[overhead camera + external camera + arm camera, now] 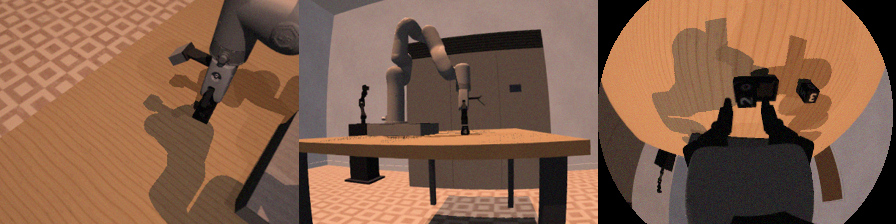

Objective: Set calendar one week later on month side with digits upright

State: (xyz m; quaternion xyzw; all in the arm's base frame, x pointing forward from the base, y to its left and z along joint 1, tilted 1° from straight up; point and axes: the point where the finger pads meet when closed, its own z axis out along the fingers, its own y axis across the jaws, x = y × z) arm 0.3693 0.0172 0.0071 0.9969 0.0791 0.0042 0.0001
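In the wrist view, the black tray (pixel 776 89) lies on the table with a brown-looking vacant space in its right half. A black cube (pixel 745 94) is at its left half, showing a 2 and a 0, both turned sideways. A second black cube (pixel 808 91) lies outside the tray to the right, turned askew, with a 3 on one face. My gripper (pixel 746 104) (pixel 464 121) is partly open, its fingertips low and on either side of the left cube, with gaps visible. A 4 shows below the fingers in the exterior view. The top view shows too little to read digits.
The wooden table (pixel 91 165) (pixel 519 140) carries the arm's grey base block (pixel 394 129) (pixel 282 176) to one side. The table edge meets the patterned floor (pixel 55 47) in the top view. A dark stand (pixel 364 165) with a small black device is behind the table.
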